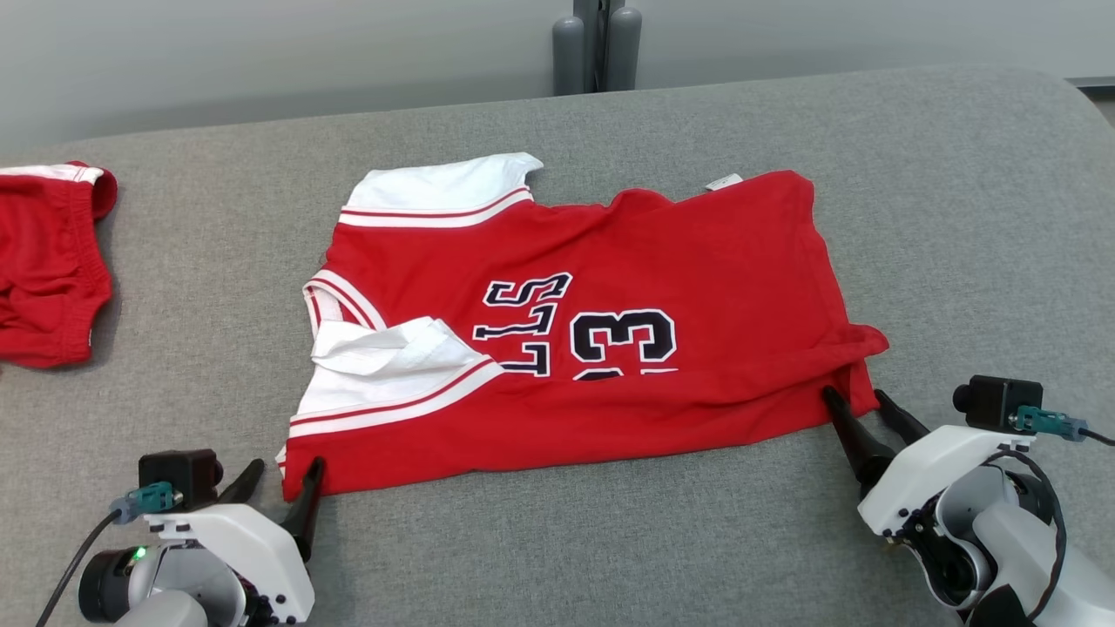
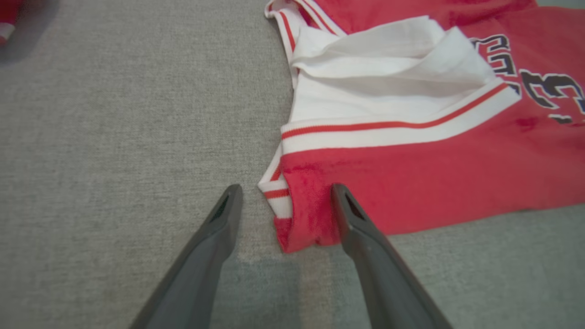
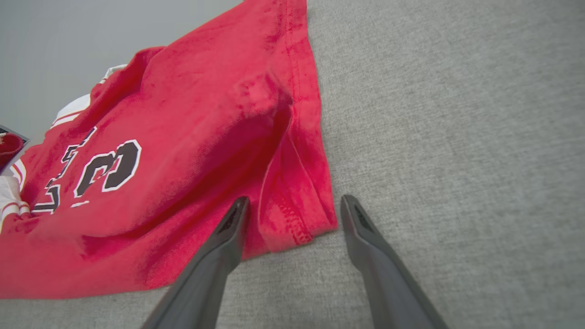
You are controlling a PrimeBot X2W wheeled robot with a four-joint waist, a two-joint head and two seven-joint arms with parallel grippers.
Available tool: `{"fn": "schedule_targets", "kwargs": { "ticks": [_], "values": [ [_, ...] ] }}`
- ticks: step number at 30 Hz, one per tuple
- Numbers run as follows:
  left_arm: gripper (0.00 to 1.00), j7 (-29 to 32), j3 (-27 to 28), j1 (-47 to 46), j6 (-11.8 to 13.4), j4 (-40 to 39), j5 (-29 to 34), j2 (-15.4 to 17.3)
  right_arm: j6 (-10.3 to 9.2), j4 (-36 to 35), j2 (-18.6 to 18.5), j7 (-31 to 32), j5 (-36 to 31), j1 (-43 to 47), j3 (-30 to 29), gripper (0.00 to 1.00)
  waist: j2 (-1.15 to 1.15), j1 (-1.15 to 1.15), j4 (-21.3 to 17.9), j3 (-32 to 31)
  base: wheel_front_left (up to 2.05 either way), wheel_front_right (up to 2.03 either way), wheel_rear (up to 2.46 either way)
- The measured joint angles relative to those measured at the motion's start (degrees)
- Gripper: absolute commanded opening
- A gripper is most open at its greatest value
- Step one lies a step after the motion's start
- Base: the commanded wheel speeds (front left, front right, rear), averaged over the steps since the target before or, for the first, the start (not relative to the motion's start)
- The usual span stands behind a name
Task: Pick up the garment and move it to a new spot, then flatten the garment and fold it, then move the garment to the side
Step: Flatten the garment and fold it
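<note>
The garment [image 1: 610, 348] is a red jersey with white striped trim and dark lettering, lying folded lengthwise on the grey cushion, collar end to the left. My left gripper [image 1: 287, 470] stands open at the jersey's near left corner [image 2: 297, 219], one finger on the red cloth, the other on bare cushion. My right gripper [image 1: 858, 401] is open too, straddling the near right hem corner [image 3: 297, 214], which lies between its fingers. Neither gripper has closed on the fabric.
Another red piece of clothing with a white waistband [image 1: 48, 261] lies at the cushion's far left. Bare grey cushion [image 1: 610, 540] runs along the near side and to the right. A grey post [image 1: 597, 43] stands behind the far edge.
</note>
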Motion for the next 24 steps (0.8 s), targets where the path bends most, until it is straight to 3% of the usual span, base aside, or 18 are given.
{"fn": "schedule_targets", "kwargs": {
  "ticks": [6, 7, 8, 9, 11, 17, 24],
  "values": [
    [1.00, 2.6, -0.6, -1.1, -1.5, 1.1, -1.5, -0.9, 0.00, 1.0, 0.4, 1.0, -0.3, -1.2, 0.3, 0.99, 0.00, 0.00, 0.2, 0.7, 0.00, 0.00, 0.00],
    [1.00, 2.9, -0.7, -1.4, -1.6, 1.3, -1.6, -0.9, 0.00, 1.0, 0.4, 1.1, -0.3, -1.3, 0.4, 0.70, 0.00, 0.00, 0.2, 0.7, 0.00, 0.00, 0.00],
    [0.87, 3.1, -0.7, -1.5, -1.5, 1.4, -1.7, -0.9, 0.00, 1.0, 0.5, 1.3, -0.3, -1.3, 0.4, 0.44, 0.00, 0.00, 0.1, 0.7, 0.00, 0.00, 0.00],
    [0.87, 3.1, -0.7, -1.5, -1.5, 1.5, -1.8, -1.0, 0.00, 1.1, 0.5, 1.5, -0.3, -1.4, 0.5, 0.44, 0.00, 0.00, 0.1, 0.7, 0.00, 0.00, 0.00],
    [0.00, 3.0, -0.6, -1.6, -1.5, 1.6, -1.9, -0.9, 0.00, 1.1, 0.6, 1.7, -0.3, -1.4, 0.6, 0.00, 0.00, 0.00, 0.1, 0.7, 0.00, 0.00, 0.00],
    [0.00, 3.3, -0.6, -1.6, -2.0, 1.1, -2.0, -0.6, 0.00, 0.9, 0.9, 2.1, 0.0, -1.1, 1.0, 0.00, 0.00, 0.00, 0.2, -0.3, 0.00, 0.00, 0.00],
    [0.00, 5.6, -0.5, -0.6, -0.4, -4.3, -2.5, 2.2, 0.00, -2.9, -1.2, 5.1, 1.9, 0.0, 0.9, 0.00, 0.00, 0.00, 0.3, -2.0, 0.00, 0.00, 0.00]
  ]
}}
